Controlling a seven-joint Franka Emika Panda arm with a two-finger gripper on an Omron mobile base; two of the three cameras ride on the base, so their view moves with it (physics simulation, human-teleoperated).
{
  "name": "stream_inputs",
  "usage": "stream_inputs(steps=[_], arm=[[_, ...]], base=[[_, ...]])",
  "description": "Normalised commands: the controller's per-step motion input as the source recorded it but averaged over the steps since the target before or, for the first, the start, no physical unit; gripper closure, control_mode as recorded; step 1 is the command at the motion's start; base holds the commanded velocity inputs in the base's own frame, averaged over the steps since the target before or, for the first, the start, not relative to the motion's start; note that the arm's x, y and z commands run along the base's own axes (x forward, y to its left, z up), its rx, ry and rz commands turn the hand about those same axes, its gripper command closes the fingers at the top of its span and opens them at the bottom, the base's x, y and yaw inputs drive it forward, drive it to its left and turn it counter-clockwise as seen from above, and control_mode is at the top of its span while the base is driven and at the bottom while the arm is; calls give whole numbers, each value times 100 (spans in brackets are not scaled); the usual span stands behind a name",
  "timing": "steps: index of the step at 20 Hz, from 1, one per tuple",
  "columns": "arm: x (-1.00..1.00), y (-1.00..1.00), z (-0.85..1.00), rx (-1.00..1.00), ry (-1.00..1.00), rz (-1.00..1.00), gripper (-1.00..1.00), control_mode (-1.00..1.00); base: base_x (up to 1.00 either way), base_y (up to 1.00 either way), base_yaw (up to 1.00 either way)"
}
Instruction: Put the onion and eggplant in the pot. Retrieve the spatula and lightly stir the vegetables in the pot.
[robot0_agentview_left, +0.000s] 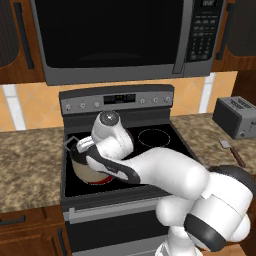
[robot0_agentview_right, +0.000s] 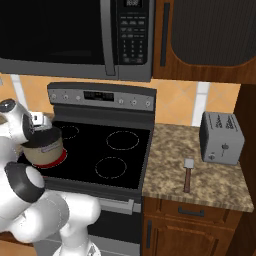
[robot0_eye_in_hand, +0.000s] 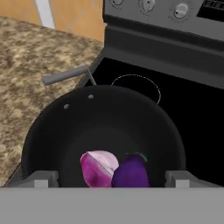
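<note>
My gripper (robot0_eye_in_hand: 112, 178) hangs spread wide, holding nothing, over the round beige-sided pot (robot0_eye_in_hand: 52, 127); purple onion half (robot0_eye_in_hand: 98, 167) touches small dark eggplant (robot0_eye_in_hand: 131, 173) inside.

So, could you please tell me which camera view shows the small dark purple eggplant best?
The hand view: the small dark purple eggplant lies in the round dark-lined pot beside the pink onion. From both base views the pot's inside is hidden.

Round beige pot (robot0_eye_in_hand: 52, 127), matt dark interior, grey metal handles; beside it, rough speckled stone tabletop (robot0_eye_in_hand: 30, 57); glossy black glass cooktop (robot0_agentview_right: 110, 145).
</note>
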Motion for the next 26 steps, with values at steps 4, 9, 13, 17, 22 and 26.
stream_inputs(steps=[4,9,13,17,22,26], arm=[[-78,-79,47,0,-11,-2,-100,-100],[-59,-100,23,9,0,-13,-100,-100],[-34,-100,16,20,10,-39,-100,-100],[-3,-100,13,23,20,-60,-100,-100],[0,-100,18,27,21,-64,-100,-100],[-1,-92,31,35,18,-66,-100,-100]], base=[[0,0,0],[0,0,0],[0,0,0],[0,0,0],[0,0,0],[0,0,0]])
